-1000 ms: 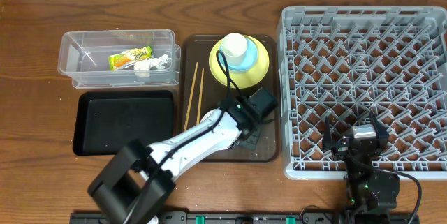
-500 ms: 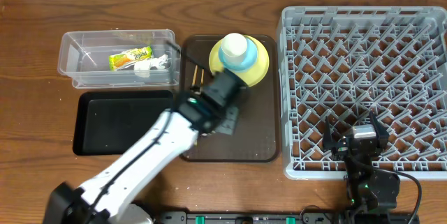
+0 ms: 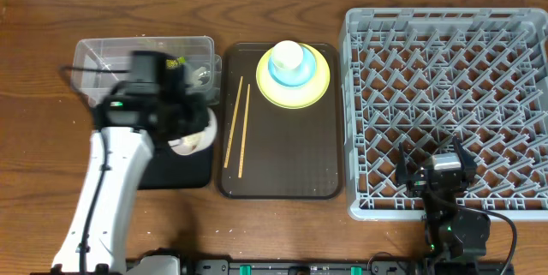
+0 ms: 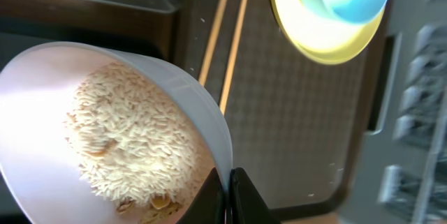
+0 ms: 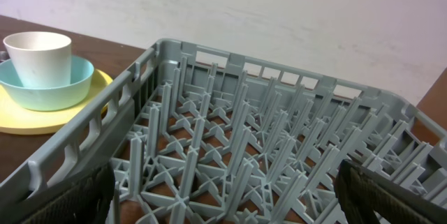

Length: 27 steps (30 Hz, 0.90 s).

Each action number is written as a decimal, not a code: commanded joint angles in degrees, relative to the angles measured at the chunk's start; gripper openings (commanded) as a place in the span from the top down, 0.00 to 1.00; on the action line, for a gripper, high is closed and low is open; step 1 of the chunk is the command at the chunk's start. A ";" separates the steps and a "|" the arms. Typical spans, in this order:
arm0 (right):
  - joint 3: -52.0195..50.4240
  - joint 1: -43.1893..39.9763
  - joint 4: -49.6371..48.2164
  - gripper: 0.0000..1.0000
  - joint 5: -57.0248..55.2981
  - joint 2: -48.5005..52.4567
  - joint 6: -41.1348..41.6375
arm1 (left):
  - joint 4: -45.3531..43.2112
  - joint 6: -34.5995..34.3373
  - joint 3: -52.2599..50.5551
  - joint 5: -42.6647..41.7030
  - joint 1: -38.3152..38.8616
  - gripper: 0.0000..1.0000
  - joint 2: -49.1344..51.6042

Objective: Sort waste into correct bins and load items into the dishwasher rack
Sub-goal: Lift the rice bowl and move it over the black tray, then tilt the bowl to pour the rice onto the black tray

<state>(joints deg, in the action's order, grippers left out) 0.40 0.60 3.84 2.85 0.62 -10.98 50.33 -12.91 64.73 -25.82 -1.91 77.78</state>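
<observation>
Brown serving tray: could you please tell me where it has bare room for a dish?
The brown serving tray is bare between the yellow plate, the chopsticks and its near rim. It is crowded at its far end and along its left strip.

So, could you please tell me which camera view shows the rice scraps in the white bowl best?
The left wrist view: the rice scraps lie close up inside the white bowl. Overhead shows only part of the bowl beside the left arm, rice unclear. The right wrist view shows neither.

Left arm, white bowl cover black tray; brown tray passable nearside of yellow plate, right of chopsticks.
</observation>
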 commanded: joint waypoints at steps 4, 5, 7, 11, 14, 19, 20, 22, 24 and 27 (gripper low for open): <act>-0.11 -0.04 0.22 0.01 0.20 -0.09 0.20 | -0.31 3.28 -0.04 -19.17 -12.85 0.94 -0.61; -0.11 -0.04 0.22 0.01 0.22 -0.09 0.20 | -0.81 3.28 -0.46 -20.81 -14.56 0.94 -0.61; -0.11 -0.04 0.22 0.01 0.22 -0.09 0.20 | -1.66 3.52 -1.14 -23.61 -17.16 0.94 -0.61; -0.11 -0.04 0.22 0.01 0.22 -0.09 0.20 | -3.58 3.93 -2.10 -29.14 -20.68 0.94 -0.61; -0.11 -0.04 0.22 0.01 0.22 -0.09 0.20 | -5.14 3.91 -2.71 -32.61 -22.45 0.94 -0.55; -0.11 -0.04 0.22 0.01 0.20 -0.09 0.20 | -5.51 3.91 -2.80 -36.15 -24.46 0.94 -0.26; -0.11 -0.04 0.22 0.01 0.22 -0.09 0.20 | -5.49 3.89 -2.80 -36.22 -24.76 0.94 -0.26; -0.11 -0.04 0.22 0.01 0.22 -0.09 0.20 | -5.66 3.89 -2.99 -36.74 -25.14 0.94 -0.24; -0.11 -0.04 0.22 0.01 0.22 -0.09 0.20 | -6.21 3.89 -3.45 -36.74 -25.49 0.94 -0.24; -0.11 -0.04 0.22 0.01 0.22 -0.09 0.20 | -7.76 3.74 -4.87 -36.74 -26.14 0.94 -0.24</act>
<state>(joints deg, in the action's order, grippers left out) 0.40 0.60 3.86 2.85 0.62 -10.98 43.18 -10.22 61.01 -60.20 -27.29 77.78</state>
